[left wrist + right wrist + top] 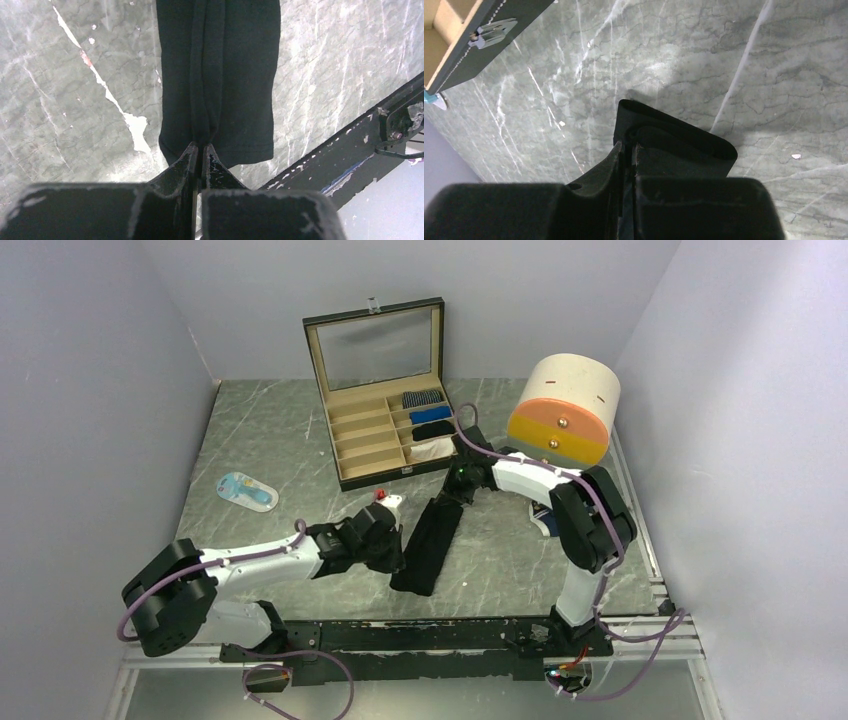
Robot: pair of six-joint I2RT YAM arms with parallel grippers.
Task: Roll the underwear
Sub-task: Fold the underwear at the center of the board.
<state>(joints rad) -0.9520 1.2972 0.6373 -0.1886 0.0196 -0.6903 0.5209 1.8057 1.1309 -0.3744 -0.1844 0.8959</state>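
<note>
The black underwear [431, 542] lies stretched long — near-left to far-right.

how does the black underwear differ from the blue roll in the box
Black underwear lies stretched long and flat on the table; blue roll is a short bundle in a box compartment. Left gripper and right gripper pinch the black; nothing touches the blue. Both are cloth.

Soft, even overhead light. The grey marbled stone counter [60, 125] shows pale glare left of the folded black cloth underwear [220, 75], whose creases sink into darkness. Nearest parts of both wrist views blur.
</note>
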